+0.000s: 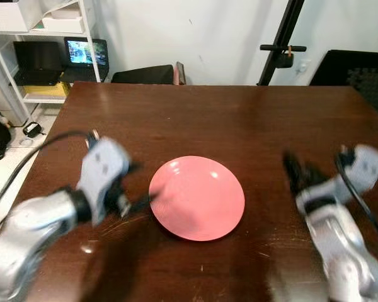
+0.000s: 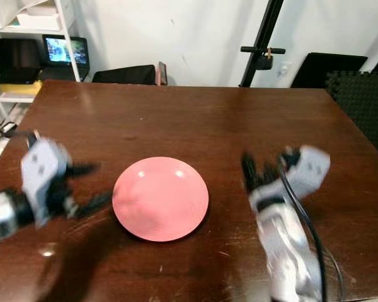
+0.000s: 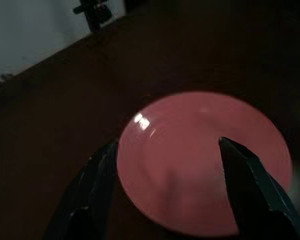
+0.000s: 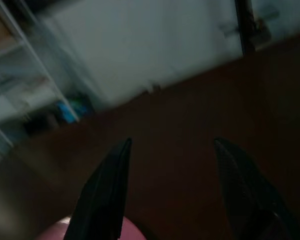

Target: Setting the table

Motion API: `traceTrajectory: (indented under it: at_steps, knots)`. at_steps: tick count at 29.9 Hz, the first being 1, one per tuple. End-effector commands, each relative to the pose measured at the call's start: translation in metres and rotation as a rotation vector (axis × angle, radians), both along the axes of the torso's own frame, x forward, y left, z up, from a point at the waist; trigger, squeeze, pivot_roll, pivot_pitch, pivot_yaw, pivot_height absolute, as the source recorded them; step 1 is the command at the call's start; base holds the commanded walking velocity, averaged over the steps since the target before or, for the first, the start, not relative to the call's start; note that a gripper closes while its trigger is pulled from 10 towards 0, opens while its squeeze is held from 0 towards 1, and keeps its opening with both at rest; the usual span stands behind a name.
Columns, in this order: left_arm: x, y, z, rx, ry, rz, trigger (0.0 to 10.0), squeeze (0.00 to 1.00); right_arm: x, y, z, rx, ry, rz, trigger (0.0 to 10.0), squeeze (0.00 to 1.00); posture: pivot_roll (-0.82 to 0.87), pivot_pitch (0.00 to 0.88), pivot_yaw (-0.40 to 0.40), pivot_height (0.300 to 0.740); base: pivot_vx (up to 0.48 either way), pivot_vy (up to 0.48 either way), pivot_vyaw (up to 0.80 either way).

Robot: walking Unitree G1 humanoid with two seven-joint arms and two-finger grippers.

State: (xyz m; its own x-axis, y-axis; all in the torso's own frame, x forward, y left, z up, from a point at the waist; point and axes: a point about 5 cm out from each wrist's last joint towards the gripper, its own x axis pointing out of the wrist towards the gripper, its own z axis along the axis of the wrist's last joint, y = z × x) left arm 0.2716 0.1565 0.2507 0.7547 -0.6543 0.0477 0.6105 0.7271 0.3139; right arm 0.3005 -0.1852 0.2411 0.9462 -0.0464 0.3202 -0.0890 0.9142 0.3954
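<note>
Left claw (image 3: pixel 167 150) spread at the pink plate (image 1: pixel 197 198) — right claw (image 4: pixel 172 145) spread over brown table (image 1: pixel 239 119).

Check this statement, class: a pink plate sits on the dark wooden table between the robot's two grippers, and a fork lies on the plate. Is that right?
One detail is wrong. The pink plate does sit on the dark wooden table, between the left gripper and the right gripper, but no fork lies on it: the plate is bare, as the left wrist view shows.
</note>
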Motion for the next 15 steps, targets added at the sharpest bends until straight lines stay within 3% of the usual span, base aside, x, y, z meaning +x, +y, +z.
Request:
traceTrajectory:
  at_steps: [1,7,15]
  knots:
    - [0.004,0.004,-0.006,-0.035,0.022,0.087,10.0,0.00,0.001,0.001,-0.008,0.001,0.033,-0.035,10.0,0.00,0.09,0.169,0.055,0.740,0.000,0.000,0.00]
    - [0.012,0.000,-0.012,-0.176,0.021,0.246,10.0,0.00,0.004,0.028,-0.005,-0.056,-0.026,-0.020,10.0,0.00,0.11,0.164,0.064,0.740,0.000,0.000,0.00]
    - [0.017,0.003,-0.016,-0.171,0.009,0.348,10.0,0.00,0.002,0.033,-0.010,-0.042,-0.022,-0.021,10.0,0.00,0.11,0.161,0.070,0.740,0.000,0.000,0.00]
